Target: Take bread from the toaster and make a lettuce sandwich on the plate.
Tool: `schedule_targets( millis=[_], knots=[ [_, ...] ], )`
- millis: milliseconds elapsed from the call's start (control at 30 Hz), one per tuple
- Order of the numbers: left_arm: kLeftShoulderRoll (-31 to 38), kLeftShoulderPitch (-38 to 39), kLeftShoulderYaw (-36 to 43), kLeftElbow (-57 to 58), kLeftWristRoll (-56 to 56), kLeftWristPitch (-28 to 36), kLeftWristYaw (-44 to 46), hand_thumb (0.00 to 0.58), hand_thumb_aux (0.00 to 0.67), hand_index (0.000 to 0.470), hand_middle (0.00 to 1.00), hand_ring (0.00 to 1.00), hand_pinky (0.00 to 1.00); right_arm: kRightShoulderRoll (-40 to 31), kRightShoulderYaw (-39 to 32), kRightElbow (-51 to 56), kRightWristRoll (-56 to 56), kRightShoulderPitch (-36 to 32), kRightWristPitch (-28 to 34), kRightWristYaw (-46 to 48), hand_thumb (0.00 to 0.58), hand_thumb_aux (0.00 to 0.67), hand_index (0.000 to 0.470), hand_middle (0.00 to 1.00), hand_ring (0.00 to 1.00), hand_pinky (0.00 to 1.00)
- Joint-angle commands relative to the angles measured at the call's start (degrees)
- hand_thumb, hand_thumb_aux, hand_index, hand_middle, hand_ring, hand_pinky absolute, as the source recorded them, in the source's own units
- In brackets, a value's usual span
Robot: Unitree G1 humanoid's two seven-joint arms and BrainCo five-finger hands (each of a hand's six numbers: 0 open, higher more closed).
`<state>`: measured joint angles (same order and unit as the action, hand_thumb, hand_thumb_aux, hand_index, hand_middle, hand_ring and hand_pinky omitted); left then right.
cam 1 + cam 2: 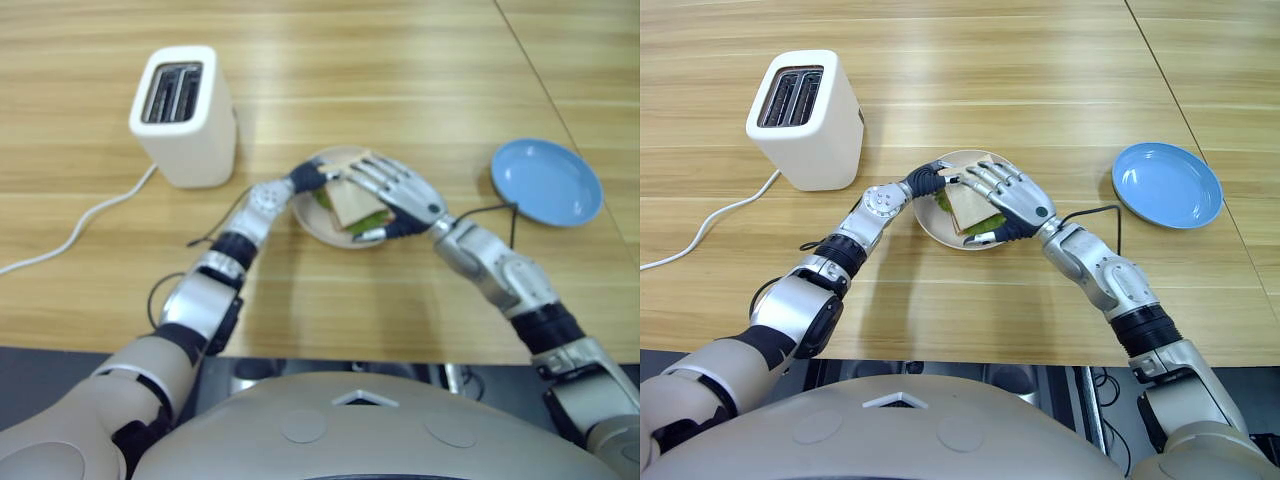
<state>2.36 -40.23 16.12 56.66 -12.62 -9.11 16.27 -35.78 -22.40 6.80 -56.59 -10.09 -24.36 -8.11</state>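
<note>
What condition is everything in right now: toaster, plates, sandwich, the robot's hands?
toaster: upright, slots look empty.
beige plate: holds the sandwich.
sandwich: assembled, bread over lettuce.
blue plate: flat, off to the right.
left hand: at the beige plate's left rim.
right hand: open over the sandwich.

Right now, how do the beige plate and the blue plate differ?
The beige plate holds the sandwich; the blue plate holds nothing. The beige plate sits nearer the toaster, with the left hand and right hand at it; the blue plate lies apart, further right, untouched. Both are round and rest on the wooden table.
</note>
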Motion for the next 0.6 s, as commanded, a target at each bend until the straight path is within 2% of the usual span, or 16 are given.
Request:
schedule_targets(
  millis=[33,200,367,400,433,467,500,600],
  knots=[
    [0.5,0.1,0.6,2.1,-1.6,0.4,-0.2,0.580,0.670,0.460,1.00,1.00,1.00,-0.4,-5.2,7.3,-3.9,-0.4,2.7,8.0,0.000,0.000,0.000,0.00,0.00,0.00],
    [0.4,0.6,0.2,0.4,-1.6,0.4,-0.3,0.580,0.670,0.460,1.00,1.00,1.00,0.5,-9.5,16.0,-2.7,-0.2,4.6,17.1,0.000,0.000,0.000,0.00,0.00,0.00],
    [1.4,1.3,-0.2,-4.2,-2.2,-0.1,-2.1,0.580,0.670,0.460,1.00,1.00,1.00,0.7,-11.1,17.2,-0.9,1.1,4.4,21.3,0.000,0.000,0.000,0.00,0.00,0.00],
    [2.0,1.7,-0.4,-6.6,-2.7,-0.7,-3.5,0.568,0.573,0.393,1.00,1.00,1.00,0.8,-11.2,17.0,-0.5,1.2,4.2,21.2,0.000,0.000,0.000,0.00,0.00,0.00],
    [2.5,2.2,-0.7,-9.3,-3.3,-1.1,-4.9,0.371,0.268,0.184,0.77,0.77,0.77,1.0,-11.4,16.8,-0.4,1.2,4.1,21.2,0.000,0.000,0.000,0.00,0.00,0.00],
    [3.0,2.9,-1.5,-12.8,-3.5,-1.6,-6.7,0.000,0.000,0.000,0.20,0.20,0.20,1.0,-11.5,16.6,-0.4,1.1,4.1,21.0,0.000,0.000,0.000,0.00,0.00,0.00],
    [3.3,3.6,-2.4,-16.2,-3.4,-1.9,-7.9,0.000,0.000,0.000,0.00,0.00,0.00,1.1,-11.6,16.6,-0.3,1.1,4.1,20.7,0.000,0.000,0.000,0.00,0.00,0.00],
    [5.3,5.4,-5.4,-26.4,-5.2,-2.9,-14.6,0.000,0.000,0.000,0.00,0.00,0.00,1.5,-11.5,16.7,0.0,0.8,4.2,19.5,0.000,0.000,0.000,0.00,0.00,0.00]
  ],
)
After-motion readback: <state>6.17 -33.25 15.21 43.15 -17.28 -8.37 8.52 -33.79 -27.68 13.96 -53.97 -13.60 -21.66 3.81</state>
